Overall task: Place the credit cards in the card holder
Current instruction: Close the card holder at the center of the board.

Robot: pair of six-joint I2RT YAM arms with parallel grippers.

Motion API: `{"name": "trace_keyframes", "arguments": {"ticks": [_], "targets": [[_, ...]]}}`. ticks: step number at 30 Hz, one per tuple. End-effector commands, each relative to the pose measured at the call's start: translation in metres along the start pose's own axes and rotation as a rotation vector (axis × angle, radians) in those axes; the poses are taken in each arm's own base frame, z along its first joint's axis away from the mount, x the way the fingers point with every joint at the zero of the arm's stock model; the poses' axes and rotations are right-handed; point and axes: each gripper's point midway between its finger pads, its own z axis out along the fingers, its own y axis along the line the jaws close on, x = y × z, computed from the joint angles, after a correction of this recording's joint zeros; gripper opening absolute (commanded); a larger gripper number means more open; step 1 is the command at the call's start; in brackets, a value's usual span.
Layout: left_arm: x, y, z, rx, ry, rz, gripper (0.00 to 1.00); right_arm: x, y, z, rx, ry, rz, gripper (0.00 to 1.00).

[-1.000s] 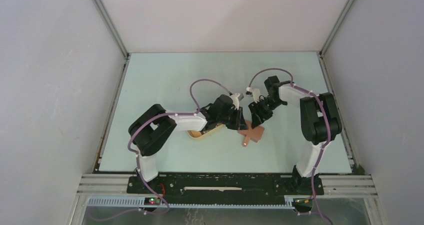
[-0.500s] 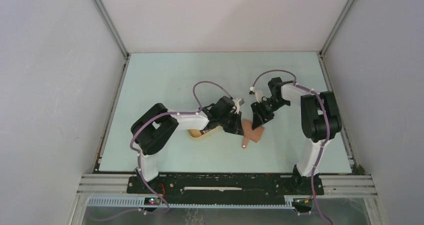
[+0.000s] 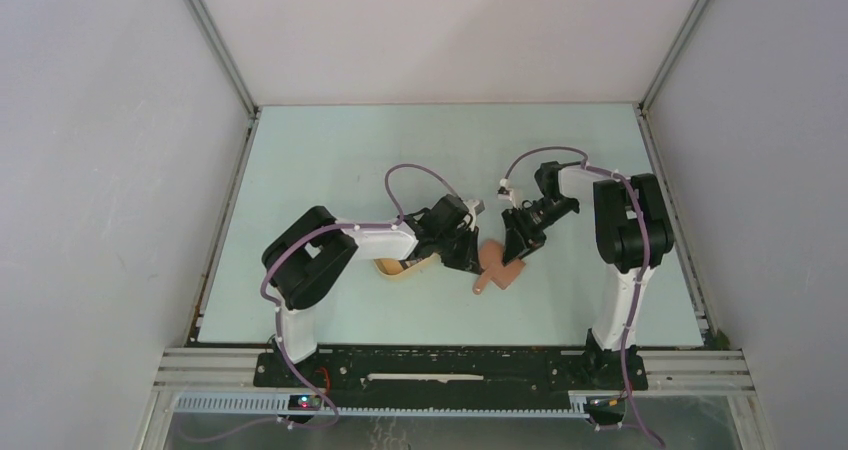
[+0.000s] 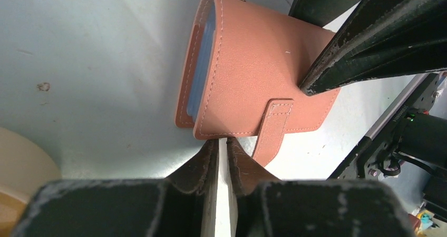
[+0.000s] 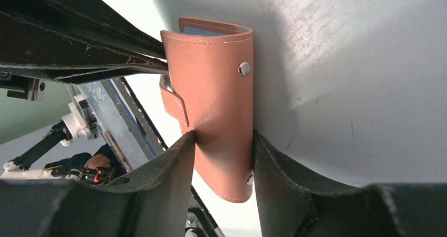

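- The card holder (image 3: 500, 265) slid a little; beside it the left gripper (image 4: 222, 145) is nearly shut.
- We fear the right gripper (image 5: 224, 138), squeezing the holder, shuts its slot.

The middle of the tabletop (image 3: 330, 160) is crowded, with both hands meeting at the holder (image 3: 500, 266). The right hand (image 3: 520, 248) straddles it from the far right with a finger pressed to each face, so those two sides are shut off. The left hand (image 3: 468, 254) reaches in from the left. Its tips are nearly together and right at the holder's edge beside the strap (image 4: 271, 131), which blocks that side. The tray (image 3: 396, 268) lies just behind it, under the left wrist, so there is no low way in from the left. On the near side, toward the bases, only the strap sticks out over bare tabletop. The far half and the strips along both walls (image 3: 100, 170) lie open.
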Motion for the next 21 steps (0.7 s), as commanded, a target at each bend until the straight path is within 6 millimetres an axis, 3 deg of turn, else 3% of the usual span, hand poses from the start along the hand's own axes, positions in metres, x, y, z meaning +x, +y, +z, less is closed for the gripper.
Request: {"name": "trace_keyframes", "arguments": {"ticks": [1, 12, 21], "targets": [[-0.006, 0.004, 0.000, -0.017, -0.021, 0.015, 0.15, -0.005, 0.004, -0.001, -0.017, -0.002, -0.009, 0.49], [-0.021, -0.008, -0.018, 0.006, -0.098, 0.002, 0.18, -0.016, 0.013, -0.007, -0.076, -0.069, 0.001, 0.12], [-0.058, -0.027, -0.070, 0.043, -0.294, 0.010, 0.25, -0.028, 0.013, -0.045, -0.054, -0.199, -0.049, 0.08]]}}
